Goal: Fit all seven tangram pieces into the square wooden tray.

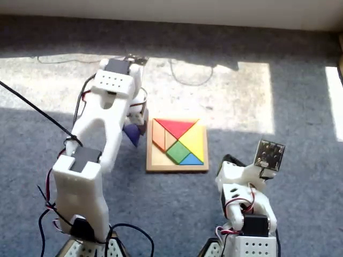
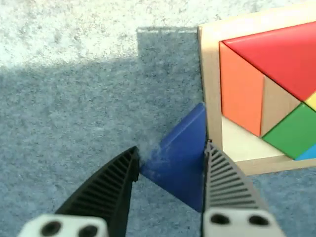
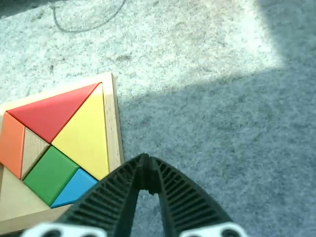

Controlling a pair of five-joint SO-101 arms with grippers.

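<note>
Tangram triangle, the dark blue one (image 2: pixel 177 168), is pinched between the two fingers of my left gripper (image 2: pixel 170 150), with one finger on each of two opposite edges. I cannot tell if the triangle touches the grey carpet (image 2: pixel 74 98) under it. It is outside the wooden tray (image 2: pixel 207 74), just beside the rim, at 9 o'clock of the tray.

Inside the tray lie a red triangle (image 2: pixel 281 54), an orange piece (image 2: pixel 239 94), a plain wood piece (image 2: pixel 276 106), a green square (image 2: pixel 296 133), a yellow triangle (image 3: pixel 84 133) and a light blue triangle (image 3: pixel 74 187). The tray corner at 7 o'clock shows bare wood.

My right gripper (image 3: pixel 147 170) has its fingers pressed together. It is over the carpet at 4 o'clock of the tray, near that corner. A thin cable (image 1: pixel 187 80) lies on the carpet at 12 o'clock.
</note>
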